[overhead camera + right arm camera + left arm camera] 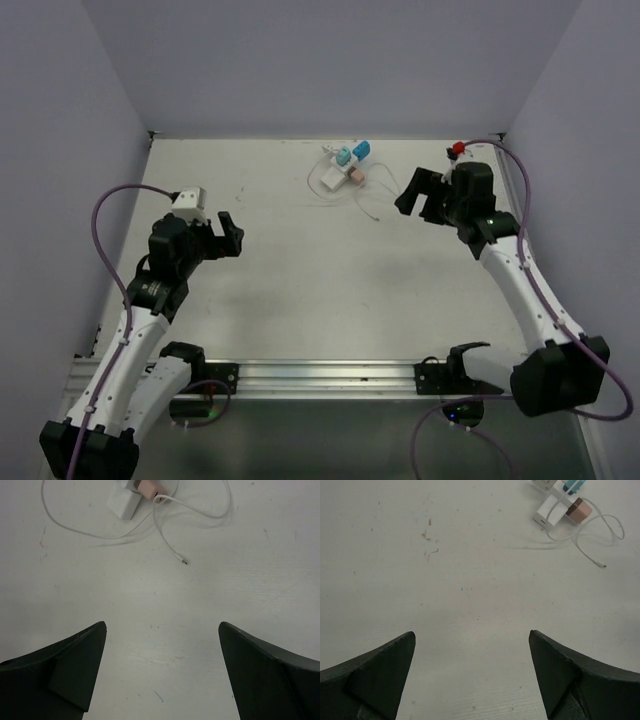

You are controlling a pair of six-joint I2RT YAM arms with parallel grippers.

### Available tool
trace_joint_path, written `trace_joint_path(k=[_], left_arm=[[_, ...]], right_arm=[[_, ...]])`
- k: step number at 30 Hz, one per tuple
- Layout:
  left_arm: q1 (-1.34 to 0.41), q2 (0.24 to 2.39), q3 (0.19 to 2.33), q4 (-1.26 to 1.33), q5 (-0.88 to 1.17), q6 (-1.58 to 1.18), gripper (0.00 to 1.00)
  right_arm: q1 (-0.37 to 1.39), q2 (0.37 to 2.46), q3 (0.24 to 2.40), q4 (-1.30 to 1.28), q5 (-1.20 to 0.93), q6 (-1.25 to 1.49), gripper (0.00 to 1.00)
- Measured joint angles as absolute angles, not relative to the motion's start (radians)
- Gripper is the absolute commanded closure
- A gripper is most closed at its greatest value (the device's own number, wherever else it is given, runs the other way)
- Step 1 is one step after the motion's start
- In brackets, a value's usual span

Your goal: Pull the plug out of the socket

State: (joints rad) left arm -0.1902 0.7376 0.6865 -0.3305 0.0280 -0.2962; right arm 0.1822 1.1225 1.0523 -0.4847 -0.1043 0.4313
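Observation:
A white socket block point(336, 172) lies at the back middle of the table, with two blue plugs point(352, 153) and a pink plug point(356, 177) in it. A thin white cable point(368, 205) runs past the pink plug. My left gripper point(232, 233) is open and empty, well to the left of and nearer than the socket. My right gripper point(418, 203) is open and empty, a little to the right of it. In the left wrist view the socket point(550, 511) and pink plug point(579, 511) sit far ahead of the gripper point(471, 637). In the right wrist view the socket point(124, 502) and pink plug point(146, 488) lie ahead of the gripper point(162, 625).
The cable's free end point(184, 561) lies loose on the table between my right gripper and the socket. Grey walls close the table at the back and sides. A metal rail point(320, 375) runs along the near edge.

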Motion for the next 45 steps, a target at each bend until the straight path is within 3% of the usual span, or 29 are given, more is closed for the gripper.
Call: trace_joint_path(k=[10, 21, 34, 45], left_arm=[[-0.164, 0.787, 0.673, -0.284, 0.018, -0.295, 0.0], [-0.12, 0.86, 0.673, -0.268, 0.027, -0.295, 0.0], [-0.109, 0.892, 0.673, -0.268, 0.04, -0.296, 0.0], [-0.104, 0.896, 0.673, -0.268, 0.042, -0.296, 0.0]], right_arm=[[0.182, 1.746, 1.369, -0.233, -0.244, 0.429, 0.01], [0.142, 2.185, 1.708, -0.037, -0.45, 0.503, 0.05], [0.13, 2.376, 1.839, 0.011, -0.581, 0.537, 0.15], [0.155, 2.366, 1.664, 0.17, -0.671, 0.61, 0.18]])
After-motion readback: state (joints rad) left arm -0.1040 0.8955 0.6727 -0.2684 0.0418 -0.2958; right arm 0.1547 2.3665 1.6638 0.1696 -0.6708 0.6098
